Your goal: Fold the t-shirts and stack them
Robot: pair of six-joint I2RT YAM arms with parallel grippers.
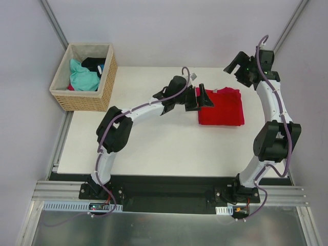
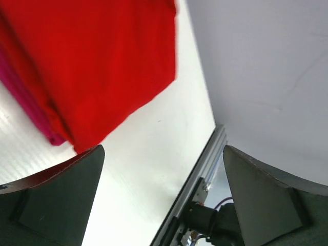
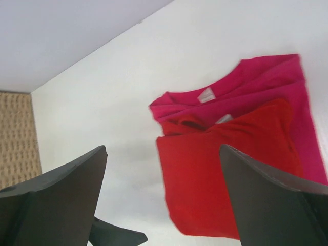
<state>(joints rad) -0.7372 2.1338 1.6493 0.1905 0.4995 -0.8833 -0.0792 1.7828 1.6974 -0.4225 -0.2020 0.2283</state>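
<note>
Well, past the wicker basket (image 1: 82, 100) in the far left corner, my left tool (image 1: 205, 97) stands wide and empty right at the left edge of the folded red t-shirt (image 1: 223, 110), which lies on the magenta t-shirt (image 3: 266, 77) on the table (image 1: 154, 148), right of centre. My right tool (image 1: 240, 65), also wide and empty, hangs beyond the red t-shirt's far right corner, so I judge the left arm nearer for any tidying.

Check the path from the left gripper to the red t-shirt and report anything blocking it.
Nothing visible blocks it. The open left gripper sits at the red t-shirt's edge. Its wrist view shows only table before the cloth, which lies on the magenta t-shirt.
</note>
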